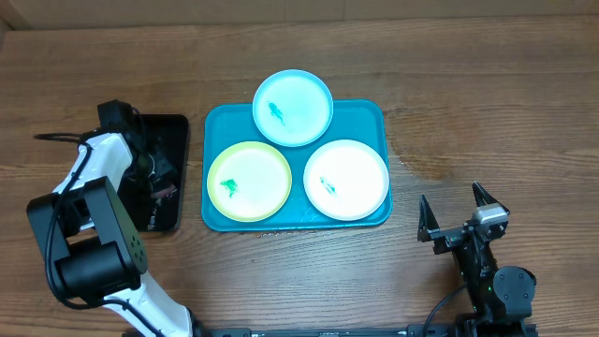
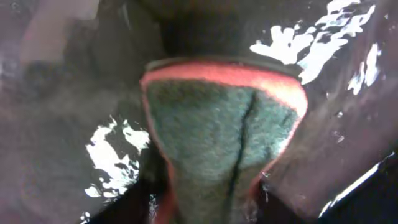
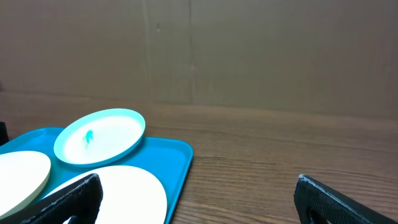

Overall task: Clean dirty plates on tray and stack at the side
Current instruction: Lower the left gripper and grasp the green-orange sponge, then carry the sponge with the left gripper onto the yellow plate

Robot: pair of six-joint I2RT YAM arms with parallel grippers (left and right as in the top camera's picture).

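The teal tray (image 1: 374, 117) holds three plates: pale blue (image 1: 293, 108) at the back, partly over the rim, yellow-green (image 1: 249, 181) front left, white (image 1: 346, 180) front right. Each has a small green smear. My left gripper (image 1: 157, 183) is down in the black tray and is closing on a green scrub sponge with a red edge (image 2: 217, 124), which fills the left wrist view. My right gripper (image 1: 460, 217) is open and empty, well above the table right of the teal tray. The right wrist view shows the pale blue plate (image 3: 99, 137), the white plate (image 3: 124, 193) and the tray corner (image 3: 171, 155).
A narrow black tray (image 1: 173, 131), wet and glossy (image 2: 348, 93), lies left of the teal tray. A cable (image 1: 56, 138) runs across the table at far left. A brown cardboard wall (image 3: 249, 56) stands behind the table.
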